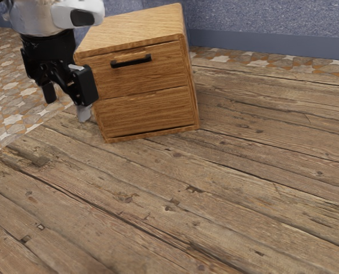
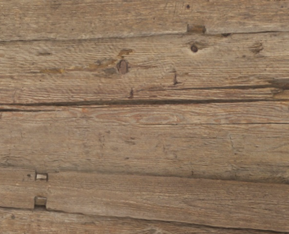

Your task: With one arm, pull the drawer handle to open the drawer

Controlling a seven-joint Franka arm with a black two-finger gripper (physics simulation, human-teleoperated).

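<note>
My gripper [image 1: 66, 105] hangs in the upper left of the exterior frame, below the white link of my arm [image 1: 55, 14]. It points down toward the floor, and its fingers [image 1: 83, 112] stand wide apart with nothing between them. The pale-tipped finger nearer the frame's centre sits right at the lower left front corner of the wooden cabinet [image 1: 158, 23]; I cannot tell whether it touches the wood. The cabinet stands in the upper middle of the frame, turned a little so its front faces the lower left. The drawer [image 1: 158, 74] I am after is the upper of the two, and its front lies flush with the cabinet. Its black bar handle [image 1: 131, 60] runs across the top of that front, up and to the right of my gripper and apart from it. The lower drawer [image 1: 143, 111] is flush as well. A worn plank floor [image 1: 226, 188] spreads across the frame, with patterned tiles [image 1: 9, 97] at the left edge and a blue-grey wall [image 1: 272, 23] along the top. Under my hand, the wrist camera looks onto the same cracked, knotted planks [image 2: 144, 141].
</note>
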